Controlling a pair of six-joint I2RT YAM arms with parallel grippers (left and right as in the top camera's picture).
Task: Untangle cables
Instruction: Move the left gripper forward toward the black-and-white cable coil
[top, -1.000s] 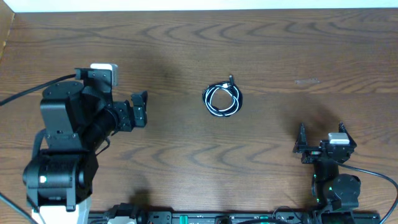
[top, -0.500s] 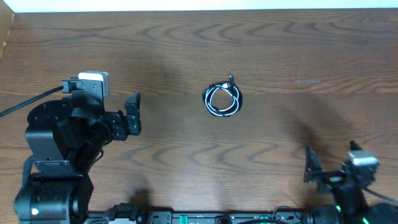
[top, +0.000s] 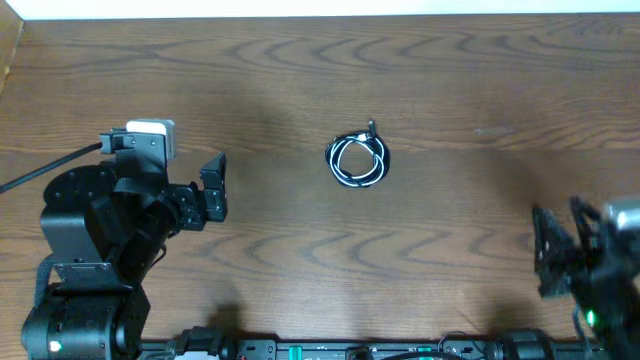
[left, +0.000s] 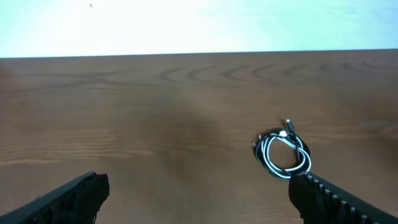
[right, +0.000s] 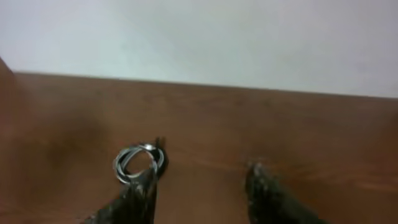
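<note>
Checking both arms against the cables (top: 357, 160) now. Black and white cords are wound together in one small ring, lying flat on the bench (top: 300, 80) about mid-width, a little nearer the far edge than the near one. One plug end (top: 371, 127) sticks out of the ring toward the far edge.

Left gripper (top: 218, 183) sits over the left part of the bench with its fingers pointing toward the far edge. Jaws are spread wide with nothing between them. The ring is well apart from it, off toward the right edge and slightly farther back. In my left wrist view the ring (left: 283, 155) shows in the right half, just above the right finger (left: 323, 190), with bare wood between the two fingers.

Right gripper (top: 545, 252) is down by the near right corner and blurred from overhead. My right wrist view shows its fingers apart by a moderate gap, only bench between them, gripping nothing. The ring (right: 138, 163) appears just past the left fingertip (right: 144, 186) in that view, but from overhead it lies well apart, toward the far edge and the left.

Neither gripper touches the cables.
</note>
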